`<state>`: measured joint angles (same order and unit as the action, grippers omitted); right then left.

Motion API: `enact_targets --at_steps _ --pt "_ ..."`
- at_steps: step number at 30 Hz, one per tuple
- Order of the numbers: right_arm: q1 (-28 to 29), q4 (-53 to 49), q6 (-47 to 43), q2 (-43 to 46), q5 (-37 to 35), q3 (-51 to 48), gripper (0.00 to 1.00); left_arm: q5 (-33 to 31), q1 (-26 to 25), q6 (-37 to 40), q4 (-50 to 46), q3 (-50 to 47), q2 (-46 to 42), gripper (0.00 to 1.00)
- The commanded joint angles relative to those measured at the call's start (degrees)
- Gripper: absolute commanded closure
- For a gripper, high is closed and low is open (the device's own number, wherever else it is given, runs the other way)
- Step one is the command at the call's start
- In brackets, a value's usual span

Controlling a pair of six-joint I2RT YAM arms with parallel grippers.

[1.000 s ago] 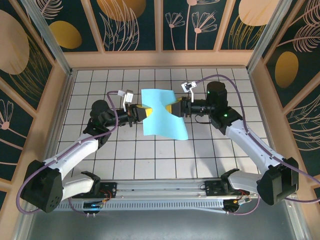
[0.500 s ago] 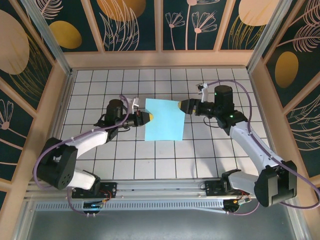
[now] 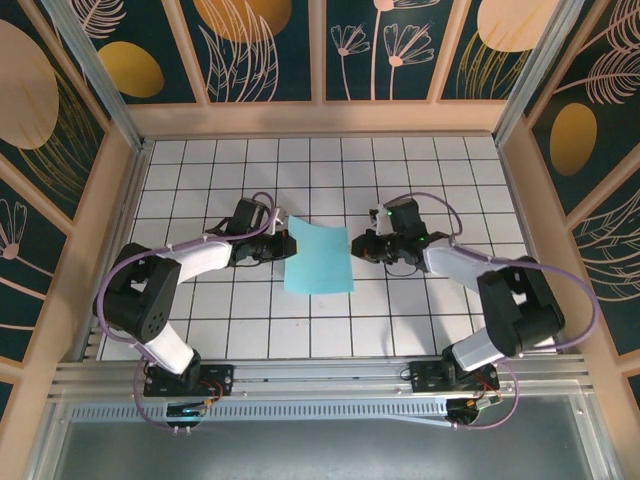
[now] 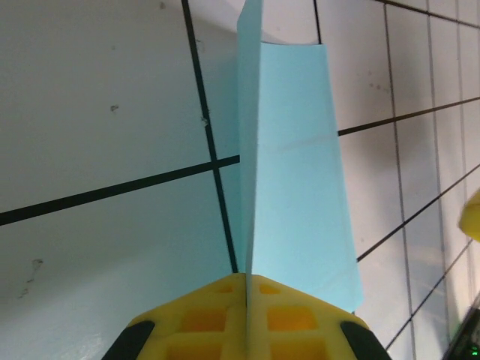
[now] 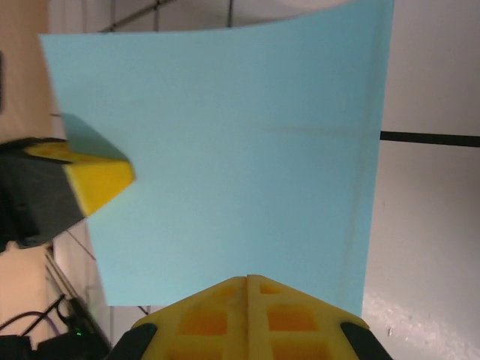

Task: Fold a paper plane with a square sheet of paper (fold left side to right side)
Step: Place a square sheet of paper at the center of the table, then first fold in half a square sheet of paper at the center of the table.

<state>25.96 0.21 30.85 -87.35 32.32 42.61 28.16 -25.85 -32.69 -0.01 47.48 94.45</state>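
Note:
The turquoise-blue square sheet of paper (image 3: 320,260) lies on the white grid table between the two arms, with a faint crease across it. My left gripper (image 3: 284,243) is shut on the sheet's left edge. In the left wrist view the paper (image 4: 296,172) stands edge-on out of the closed yellow jaws (image 4: 247,283). My right gripper (image 3: 357,247) is shut, with its tip over the sheet's right edge and no paper between the jaws (image 5: 247,279). The right wrist view has the sheet (image 5: 225,142) spread ahead and the left gripper's yellow fingertip (image 5: 97,181) at its far side.
The white grid table (image 3: 200,330) is ringed by a low wooden wall (image 3: 320,118) with patterned panels above. Both arms fold low and inward, elbows near the front rail (image 3: 320,375). Purple cables loop beside each arm.
The right gripper let go of the sheet's right edge and shut. Both arms drew nearer and lower, and the sheet went from hanging curved between them to lying on the table.

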Motion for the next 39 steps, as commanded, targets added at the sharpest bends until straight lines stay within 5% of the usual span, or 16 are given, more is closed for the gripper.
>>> enact_targets --at_steps 1,24,39 --pt "1.3 2.1 0.9 -3.9 -2.1 2.3 1.00 -1.6 -0.1 3.0 -4.1 1.9 0.6 1.00" --pt "4.3 -3.0 -0.9 -14.9 -9.5 3.7 1.00 0.9 -0.6 2.1 -2.8 4.0 1.7 1.00" --pt "4.9 -0.3 0.5 -15.2 -9.9 2.0 1.00 11.5 -2.4 -5.3 8.7 3.6 2.2 0.56"
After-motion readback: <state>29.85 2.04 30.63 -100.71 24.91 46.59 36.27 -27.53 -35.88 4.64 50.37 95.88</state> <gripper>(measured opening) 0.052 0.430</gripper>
